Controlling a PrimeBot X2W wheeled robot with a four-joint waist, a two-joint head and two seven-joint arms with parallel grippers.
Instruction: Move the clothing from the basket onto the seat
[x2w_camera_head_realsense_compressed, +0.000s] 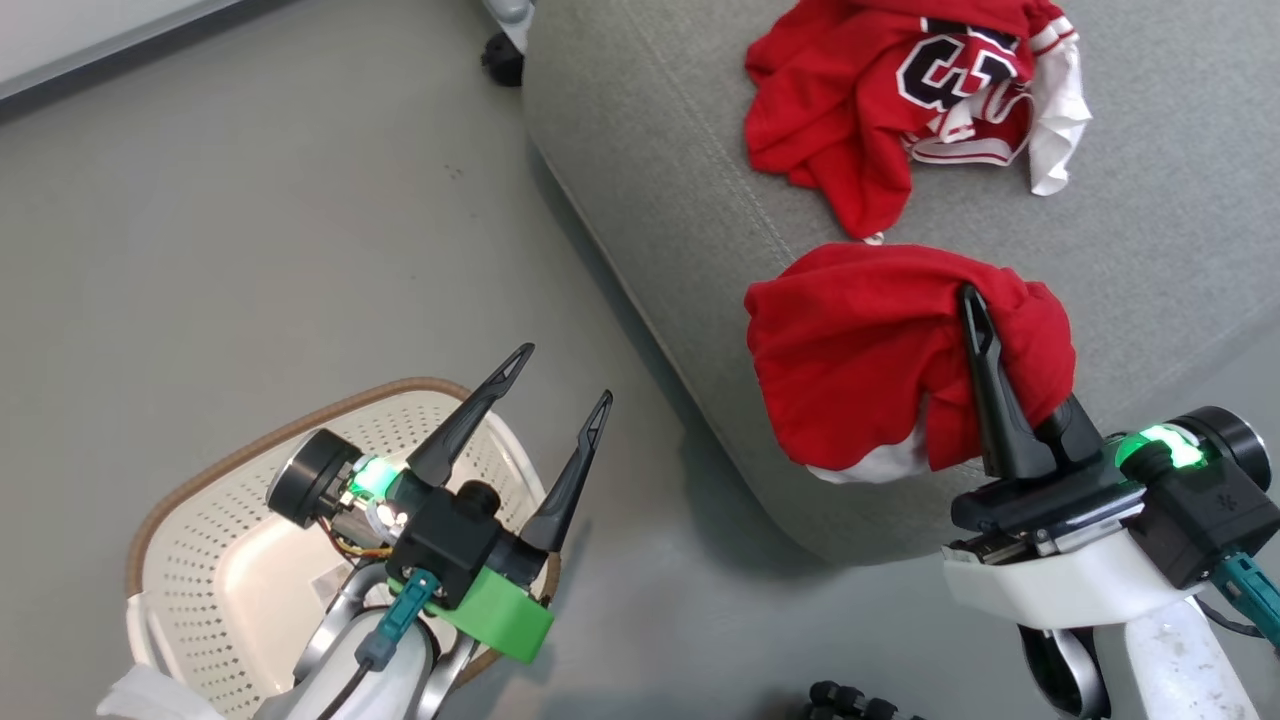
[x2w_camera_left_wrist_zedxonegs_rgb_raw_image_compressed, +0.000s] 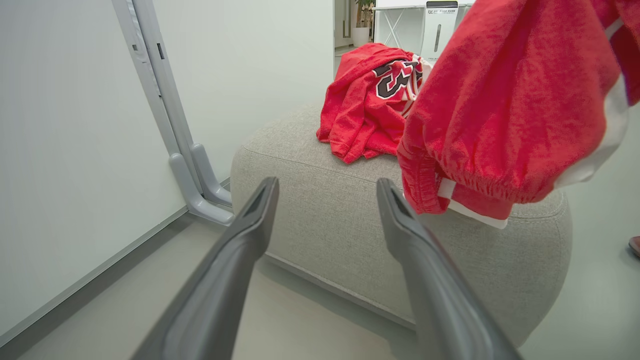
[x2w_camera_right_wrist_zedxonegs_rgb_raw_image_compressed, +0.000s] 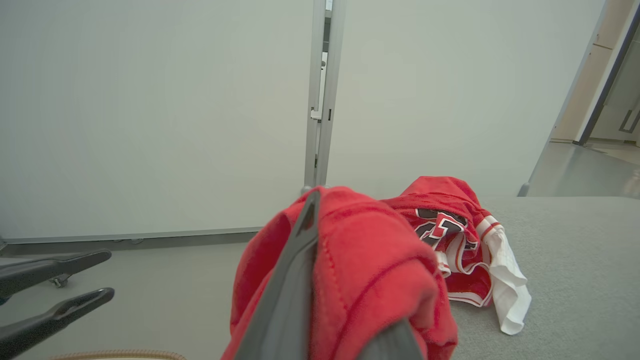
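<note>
One garment pinched in right gripper, left gripper spread

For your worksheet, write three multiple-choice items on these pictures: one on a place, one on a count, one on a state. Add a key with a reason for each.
1. Where does the lettered garment lie?
A) in the basket
B) on the seat
C) on the floor

2. How many red garments are in view?
A) one
B) two
C) four

3. What state is the left pincer in?
A) open, holding nothing
B) shut on a garment
C) shut on a basket handle

Key:
1 B: it lies crumpled on the grey cushion top.
2 B: there is the lettered one and the plain red garment, which the right pincer grips.
3 A: its two fingers stand apart with nothing between them.
</note>
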